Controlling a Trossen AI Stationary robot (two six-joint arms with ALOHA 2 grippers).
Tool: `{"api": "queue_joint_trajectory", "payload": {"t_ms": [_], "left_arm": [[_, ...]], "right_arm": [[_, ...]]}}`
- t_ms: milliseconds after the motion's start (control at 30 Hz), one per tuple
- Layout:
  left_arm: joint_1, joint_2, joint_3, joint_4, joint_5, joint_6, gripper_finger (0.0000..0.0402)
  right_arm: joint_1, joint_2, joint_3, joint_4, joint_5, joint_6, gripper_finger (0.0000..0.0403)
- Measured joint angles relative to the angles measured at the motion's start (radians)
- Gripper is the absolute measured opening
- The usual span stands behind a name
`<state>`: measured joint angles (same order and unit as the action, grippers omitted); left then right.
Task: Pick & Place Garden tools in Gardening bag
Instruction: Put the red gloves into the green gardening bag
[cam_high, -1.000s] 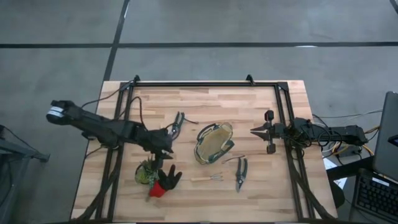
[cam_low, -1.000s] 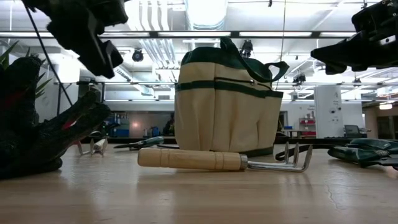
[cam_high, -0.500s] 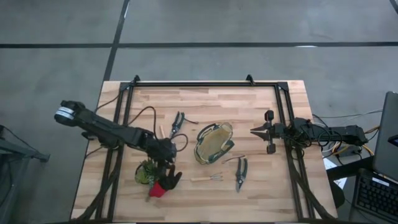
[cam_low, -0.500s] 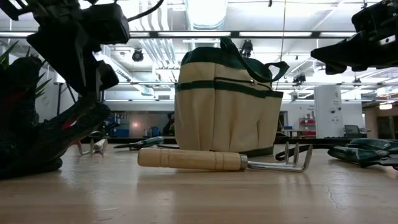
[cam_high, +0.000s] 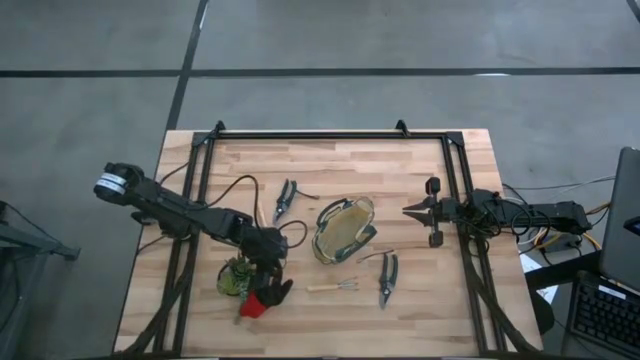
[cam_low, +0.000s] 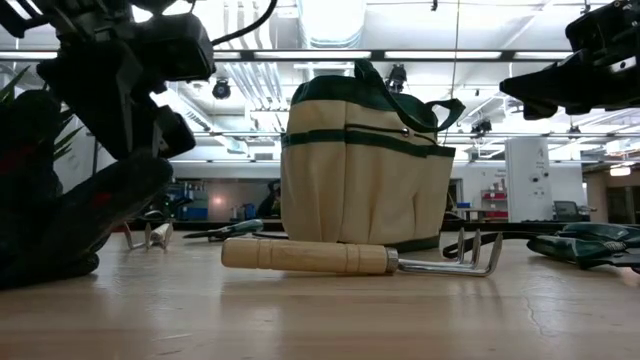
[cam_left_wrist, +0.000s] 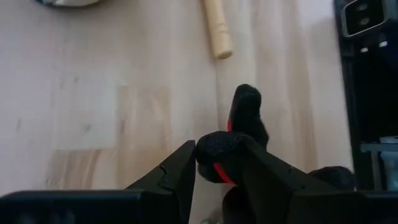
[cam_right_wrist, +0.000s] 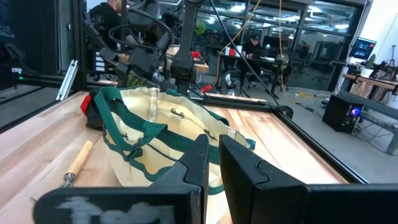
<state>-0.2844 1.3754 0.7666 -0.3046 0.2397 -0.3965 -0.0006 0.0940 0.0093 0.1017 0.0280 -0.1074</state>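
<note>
We see wooden table (cam_high: 420, 180) carrying bag (cam_high: 344, 230) near middle. Shears (cam_high: 285, 197) lie left of bag, second shears (cam_high: 387, 279) to its lower right. Wooden-handled rake (cam_high: 333, 287) just below bag. Glove (cam_high: 265, 292) and potted plant (cam_high: 236, 277) sit to bag's lower left.

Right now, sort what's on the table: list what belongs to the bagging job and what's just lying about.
Job:
- glove, left gripper closing on it
- gardening bag
- pruning shears behind the bag
- pruning shears near the front edge
- wooden-handled pronged tool
- right gripper, waiting beside the bag

Lying about:
- potted succulent
</note>
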Motion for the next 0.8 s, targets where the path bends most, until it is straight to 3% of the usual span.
{"api": "queue_joint_trajectory", "payload": {"t_ms": [333, 800], "left_arm": [[0.0, 0.0, 0.0, 0.062, 0.039, 0.071, 0.0013], [0.005, -0.078, 0.11, 0.057, 0.02, 0.093, 0.001]], "right_arm": [[0.0, 0.0, 0.0, 0.0, 0.0, 0.001, 0.0034], [0.0, 0.0, 0.0, 0.0, 0.0, 0.001, 0.0034]]}}
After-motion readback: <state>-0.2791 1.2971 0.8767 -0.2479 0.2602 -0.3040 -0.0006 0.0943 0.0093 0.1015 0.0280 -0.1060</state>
